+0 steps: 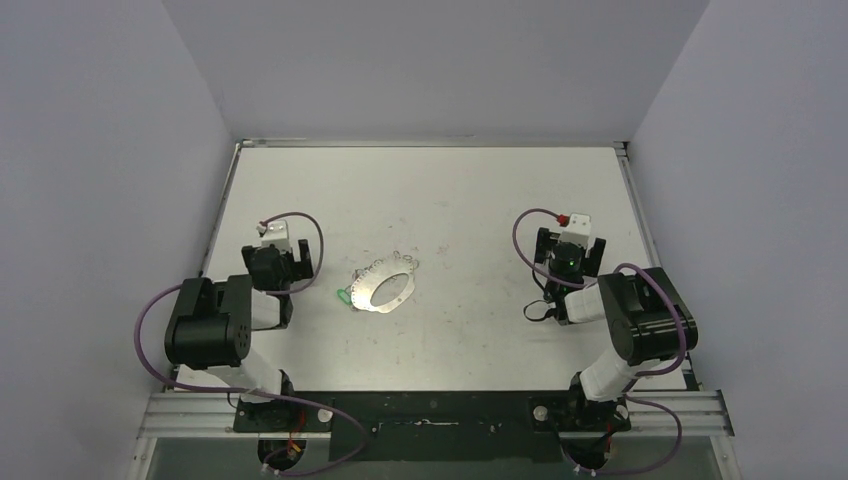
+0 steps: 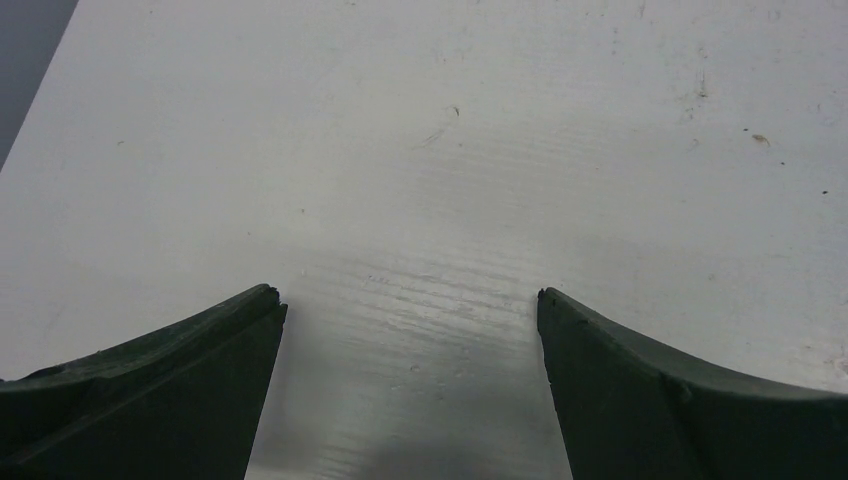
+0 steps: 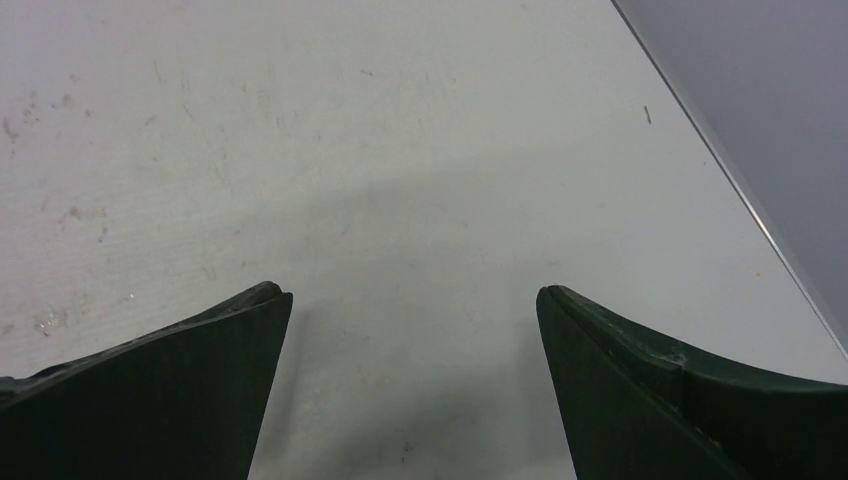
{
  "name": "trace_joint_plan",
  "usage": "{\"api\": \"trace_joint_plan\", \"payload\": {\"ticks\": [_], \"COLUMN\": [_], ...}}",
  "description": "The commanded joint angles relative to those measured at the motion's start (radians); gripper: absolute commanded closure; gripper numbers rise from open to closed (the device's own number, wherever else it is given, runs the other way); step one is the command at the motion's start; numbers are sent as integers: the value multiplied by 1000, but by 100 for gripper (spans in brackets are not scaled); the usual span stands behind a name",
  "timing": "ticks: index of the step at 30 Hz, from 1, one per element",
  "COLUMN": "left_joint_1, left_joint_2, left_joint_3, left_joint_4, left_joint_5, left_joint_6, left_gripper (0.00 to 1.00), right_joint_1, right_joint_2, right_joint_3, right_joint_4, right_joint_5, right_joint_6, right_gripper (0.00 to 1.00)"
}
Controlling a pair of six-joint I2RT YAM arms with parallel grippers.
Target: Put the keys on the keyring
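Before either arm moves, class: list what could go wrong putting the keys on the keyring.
1. The green key lies beside the keyring, so grabbing one may shove the other.
2. The thin keyring lies flat, hard to pinch.
3. The left pincer and right pincer, both open, face only table.

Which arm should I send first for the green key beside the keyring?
Left, I'd say. The green key lies at the left edge of the keyring, close to the open left gripper. The right gripper, also open, hangs far across the table. Neither holds anything.
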Motion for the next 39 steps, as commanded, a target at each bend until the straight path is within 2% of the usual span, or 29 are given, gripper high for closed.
{"api": "trace_joint_plan", "payload": {"ticks": [1,3,5,39], "left_joint_1": [9,-3,-11,-16], "left_joint_2": [6,-10,3,2], "left_joint_3": [-3,5,-2,15], "left_joint_4": [161,115,152,118], "left_joint_5": [11,7,-4,-2], "left_joint_6": [-36,-33,-20,-21], "left_gripper": [3,3,3,3], "right_joint_1": [-6,-5,-5,-6], "right_joint_2": [-12,-9,-10,-10], "right_joint_3": [45,44,45,44], "right_joint_4": [11,22,16,18], "right_joint_5": [9,7,7,7], "right_joint_6": [16,15,17,17], "right_gripper": [0,0,0,0]}}
